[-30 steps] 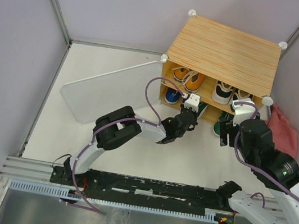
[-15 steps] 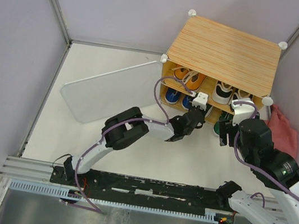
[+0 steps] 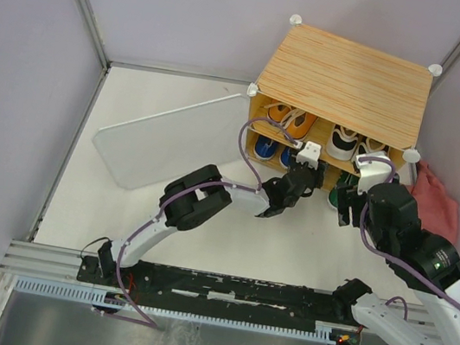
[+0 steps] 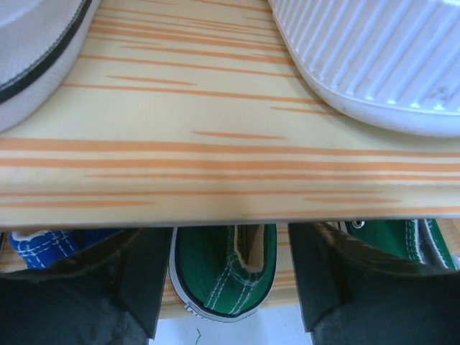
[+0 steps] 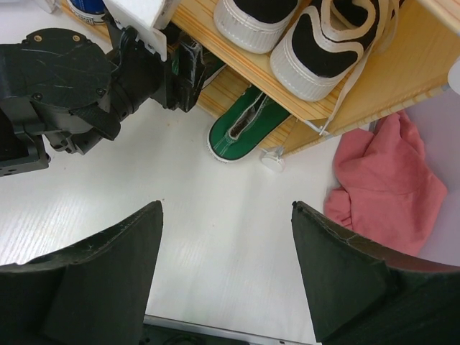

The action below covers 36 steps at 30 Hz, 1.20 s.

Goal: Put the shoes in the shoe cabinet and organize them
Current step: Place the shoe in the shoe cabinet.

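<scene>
The shoe cabinet (image 3: 345,81) stands at the back right, front open. Orange shoes (image 3: 291,119) and black shoes (image 3: 348,143) sit on its upper shelf, blue shoes (image 3: 267,148) lower left. My left gripper (image 4: 231,284) is at the lower compartment's mouth under the shelf edge (image 4: 230,165), open, its fingers either side of a green shoe's heel (image 4: 224,277) without pinching it. A second green shoe (image 4: 392,233) lies just right; its heel (image 5: 248,126) sticks out past the cabinet's front. My right gripper (image 5: 226,208) hangs open and empty over the white floor before the cabinet.
A pale door panel (image 3: 166,136) lies flat on the floor left of the cabinet. A pink cloth (image 5: 381,180) is bunched at the cabinet's right side by the wall. A white knob (image 5: 273,159) marks the cabinet's near corner. Purple walls enclose the floor.
My left arm pushed forward to the lower compartment with the green shoe, then its jaws opened around the shoe's heel. The right arm has not moved.
</scene>
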Motion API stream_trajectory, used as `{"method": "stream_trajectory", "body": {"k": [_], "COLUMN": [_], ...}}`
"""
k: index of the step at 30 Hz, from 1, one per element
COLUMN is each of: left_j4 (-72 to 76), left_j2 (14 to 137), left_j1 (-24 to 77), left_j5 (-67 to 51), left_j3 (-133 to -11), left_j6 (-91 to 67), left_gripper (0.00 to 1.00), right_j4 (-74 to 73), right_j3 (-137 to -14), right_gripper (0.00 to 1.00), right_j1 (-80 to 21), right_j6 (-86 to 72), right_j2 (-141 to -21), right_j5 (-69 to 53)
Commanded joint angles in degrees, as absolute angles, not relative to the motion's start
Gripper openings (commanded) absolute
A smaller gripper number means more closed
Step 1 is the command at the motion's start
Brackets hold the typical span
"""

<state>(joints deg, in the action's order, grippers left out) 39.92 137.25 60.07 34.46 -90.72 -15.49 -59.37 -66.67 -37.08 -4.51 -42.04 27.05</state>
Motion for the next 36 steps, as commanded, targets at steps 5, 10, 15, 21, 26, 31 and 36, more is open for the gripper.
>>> {"method": "stream_trajectory", "body": {"k": [5,10,15,21,26,31,36], "left_j4": [48.5,48.7,46.2,46.0,45.1,42.8,41.2], "left_j2": [126.9,120.5,117.1,119.2,124.2,129.2,132.6], "left_j1": [60.9,63.5,67.0,70.4,70.4,69.9,68.5], "left_j5": [34.6,28.9,21.4,18.3,18.5,19.0,16.6], "left_j3": [-83.3,-74.9,-70.3,-71.1,-78.3,-84.9,-89.1], "left_j6": [-9.8,-7.8,-5.0,-3.1,-3.9,-5.6,-8.2], "left_gripper": [0.99,0.99,0.99,0.99,0.9,0.79,0.55], "right_j4": [-59.3,-59.7,-60.2,-60.2,-60.5,-60.9,-60.6], "right_j3": [-68.2,-68.3,-68.5,-68.4,-68.6,-68.9,-68.4], "right_gripper": [0.8,0.8,0.8,0.8,0.8,0.81,0.81], "right_j1": [-37.2,-37.2,-37.2,-37.2,-37.3,-37.2,-37.3], "right_j6": [-4.9,-4.8,-5.0,-5.2,-5.4,-5.0,-5.0], "right_j2": [-41.4,-41.2,-41.2,-40.8,-40.5,-40.2,-40.0], "right_j5": [27.0,27.3,29.0,30.1,30.1,30.5,30.4]}}
